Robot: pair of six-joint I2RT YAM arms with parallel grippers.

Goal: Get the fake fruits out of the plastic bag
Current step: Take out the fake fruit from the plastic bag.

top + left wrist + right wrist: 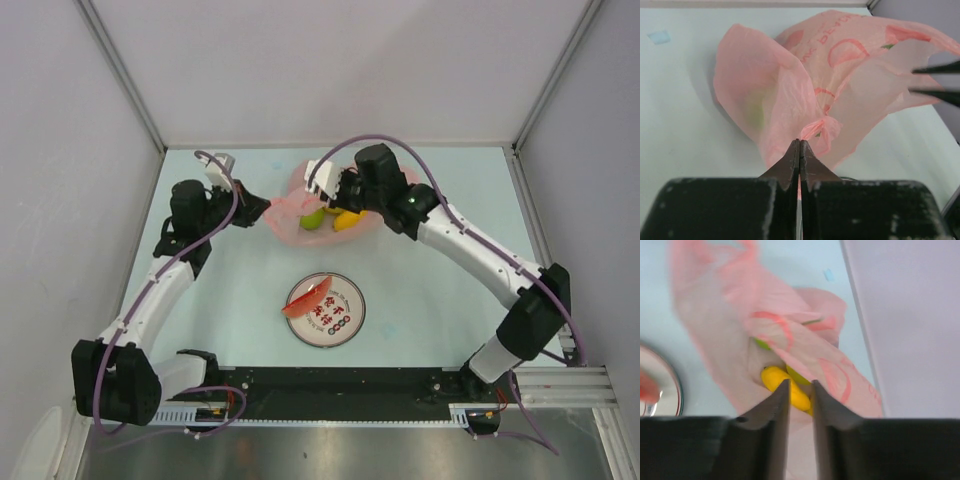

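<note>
Pale table (pixel 420 300) boxed in by white walls. Near centre, plate (pixel 352 326) carrying one watermelon slice (pixel 308 298), already out. Further back, plastic bag (pixel 285 210) crumpled on the surface, with green fruit (pixel 313 220) and yellow fruit (pixel 348 221) showing at its near-side mouth, partly under film. At the bag's left end, left gripper (pixel 799 146) pinched fully closed on a twisted fold, holding it. At the mouth, right gripper (pixel 800 390) with jaws narrowly apart and yellow fruit well below the tips; not gripped. Judging by this: one fruit done, at least two left, others not visible.
</note>
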